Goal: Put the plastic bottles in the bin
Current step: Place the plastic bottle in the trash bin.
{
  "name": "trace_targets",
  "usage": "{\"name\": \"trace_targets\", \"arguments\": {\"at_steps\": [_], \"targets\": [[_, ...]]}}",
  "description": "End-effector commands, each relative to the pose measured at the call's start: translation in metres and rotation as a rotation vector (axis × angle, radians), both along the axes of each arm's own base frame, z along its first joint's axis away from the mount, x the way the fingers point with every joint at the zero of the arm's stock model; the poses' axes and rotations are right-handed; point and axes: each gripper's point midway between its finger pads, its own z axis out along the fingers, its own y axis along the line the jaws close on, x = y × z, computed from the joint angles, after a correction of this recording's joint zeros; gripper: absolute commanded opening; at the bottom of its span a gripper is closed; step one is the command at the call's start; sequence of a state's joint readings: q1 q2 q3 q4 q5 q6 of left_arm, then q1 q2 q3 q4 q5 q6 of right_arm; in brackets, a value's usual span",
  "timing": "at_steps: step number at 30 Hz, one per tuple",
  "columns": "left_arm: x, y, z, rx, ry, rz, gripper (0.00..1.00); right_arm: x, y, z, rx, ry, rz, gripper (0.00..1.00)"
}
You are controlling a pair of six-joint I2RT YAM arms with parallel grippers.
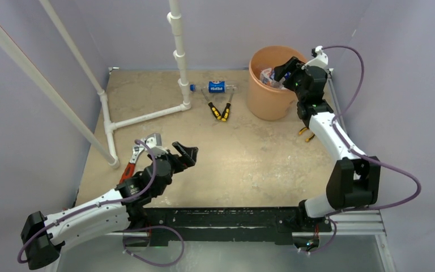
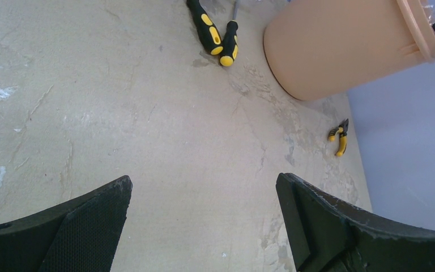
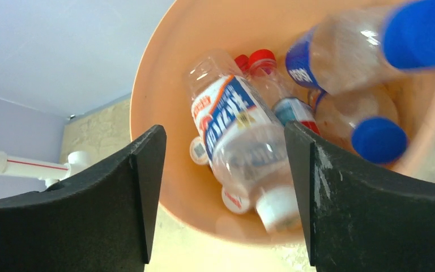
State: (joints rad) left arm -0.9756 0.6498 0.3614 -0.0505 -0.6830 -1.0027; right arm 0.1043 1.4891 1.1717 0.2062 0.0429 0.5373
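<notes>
The orange bin (image 1: 266,102) stands at the far right of the table. My right gripper (image 1: 283,69) hovers over its rim, open. In the right wrist view, between the open fingers (image 3: 224,133), a blurred white-capped bottle (image 3: 243,147) with a red-blue label lies loose inside the bin (image 3: 158,102), among blue-capped (image 3: 374,139) and red-capped (image 3: 263,62) bottles. One bottle (image 1: 215,87) with a blue label and blue cap lies on the table left of the bin. My left gripper (image 1: 188,154) is open and empty above the table's near left; its wrist view (image 2: 204,180) shows bare table between the fingers.
Two yellow-and-black screwdrivers (image 1: 220,109) lie just in front of the loose bottle. Small pliers (image 1: 306,134) lie by the right arm. A red-handled wrench (image 1: 131,164) lies beside the left arm. A white pipe frame (image 1: 147,116) stands at the back left.
</notes>
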Motion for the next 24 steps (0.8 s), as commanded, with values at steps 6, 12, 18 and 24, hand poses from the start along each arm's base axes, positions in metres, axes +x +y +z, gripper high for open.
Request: {"name": "trace_targets", "arguments": {"at_steps": [6, 12, 18, 24], "targets": [[0.007, -0.007, 0.027, -0.02, -0.047, -0.006, 0.99, -0.031, -0.025, 0.078, -0.007, -0.138, -0.117, 0.79], [0.022, -0.008, 0.06, 0.037, -0.077, 0.052, 0.99, -0.08, -0.005, 0.132, 0.028, -0.33, 0.017, 0.76], [0.051, -0.022, 0.075, 0.176, -0.035, 0.14, 0.99, -0.143, 0.022, 0.136, 0.075, -0.443, 0.185, 0.74], [0.091, -0.072, 0.072, 0.199, 0.028, 0.164, 0.99, -0.196, 0.042, 0.093, 0.135, -0.42, 0.326, 0.73]]}}
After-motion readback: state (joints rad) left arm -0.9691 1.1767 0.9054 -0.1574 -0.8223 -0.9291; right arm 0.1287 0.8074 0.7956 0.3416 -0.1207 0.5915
